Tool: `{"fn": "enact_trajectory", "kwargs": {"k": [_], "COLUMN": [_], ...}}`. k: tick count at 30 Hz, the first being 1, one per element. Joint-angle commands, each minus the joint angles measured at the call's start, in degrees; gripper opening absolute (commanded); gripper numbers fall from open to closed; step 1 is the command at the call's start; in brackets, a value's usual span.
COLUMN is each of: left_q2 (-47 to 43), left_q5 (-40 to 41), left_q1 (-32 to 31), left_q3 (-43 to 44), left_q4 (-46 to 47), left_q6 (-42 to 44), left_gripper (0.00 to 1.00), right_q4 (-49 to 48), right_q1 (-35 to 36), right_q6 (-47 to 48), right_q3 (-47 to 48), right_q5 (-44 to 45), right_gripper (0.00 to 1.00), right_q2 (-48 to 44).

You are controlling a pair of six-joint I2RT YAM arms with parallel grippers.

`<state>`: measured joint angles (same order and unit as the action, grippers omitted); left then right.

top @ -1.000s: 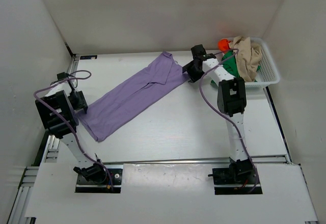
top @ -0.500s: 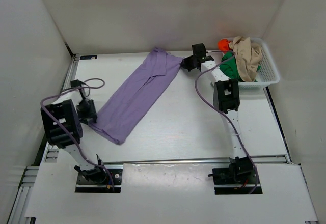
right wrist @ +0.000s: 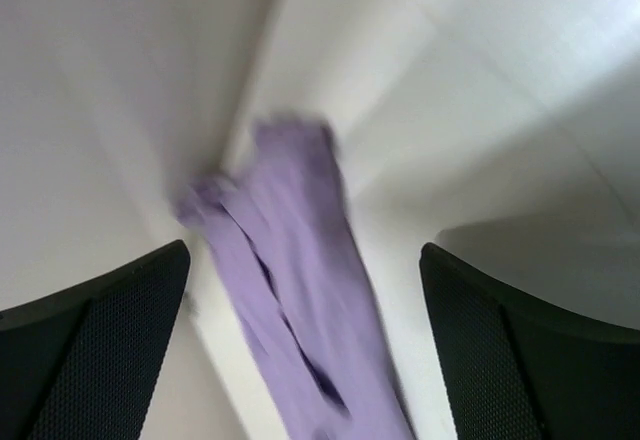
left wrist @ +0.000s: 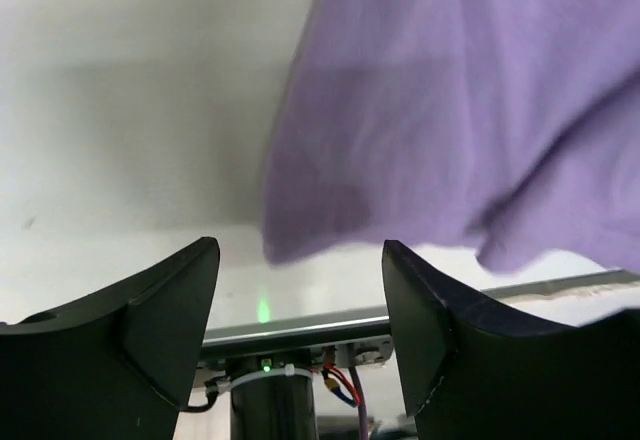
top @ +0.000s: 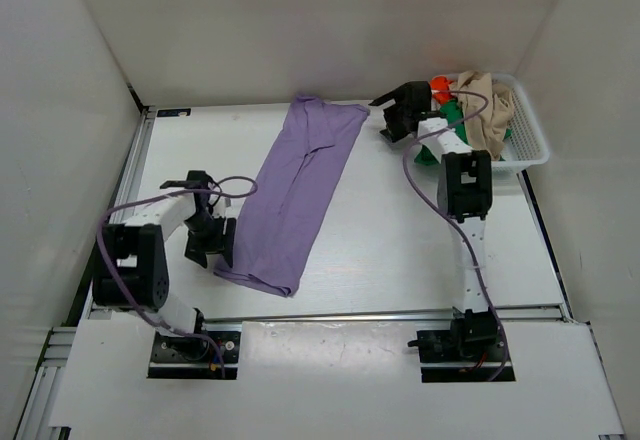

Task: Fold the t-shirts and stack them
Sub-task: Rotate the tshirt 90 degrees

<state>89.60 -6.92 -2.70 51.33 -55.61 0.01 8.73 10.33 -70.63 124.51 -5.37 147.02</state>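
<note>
From above, the lilac purple cloth t-shirt (top: 300,190) lies as a long narrow strip on the white surface (top: 400,250), the left gripper (top: 213,247) just beside its near edge, the right gripper (top: 392,117) apart from its far corner. The left wrist view shows that gripper spread and empty, purple cloth just ahead; the right wrist view shows its gripper wide and empty too, shirt well off. Folding seems half done: next, pinch one end and carry it over the other.
</note>
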Motion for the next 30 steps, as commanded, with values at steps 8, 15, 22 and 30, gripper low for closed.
{"fn": "enact_trajectory", "kwargs": {"k": [8,15,22,30], "left_q2": [-26.2,-38.9,-43.1,-44.8], "left_q5": [-0.4,5.7,10.1,11.9], "left_q1": [17.2,20.5,20.5,20.5], "left_q3": [6.0,8.8,7.6,8.9], "left_q4": [1.6,2.3,1.7,-0.7], "left_q6": [0.0,0.0,0.0,0.0], "left_gripper": [0.85,1.0,1.0,1.0], "right_q4": [21.8,8.3,-1.8,-5.3], "right_q1": [15.2,32.5,43.8,46.4], "right_q6": [25.2,9.2,2.4,-3.7], "right_q3": [-39.7,-71.4,-69.2,-65.2], "right_q5": [1.6,-1.3,-9.5,-19.1], "right_gripper": [1.0,1.0,0.76,0.6], "right_q2": [-48.8,-61.2,-47.3,-35.2]}}
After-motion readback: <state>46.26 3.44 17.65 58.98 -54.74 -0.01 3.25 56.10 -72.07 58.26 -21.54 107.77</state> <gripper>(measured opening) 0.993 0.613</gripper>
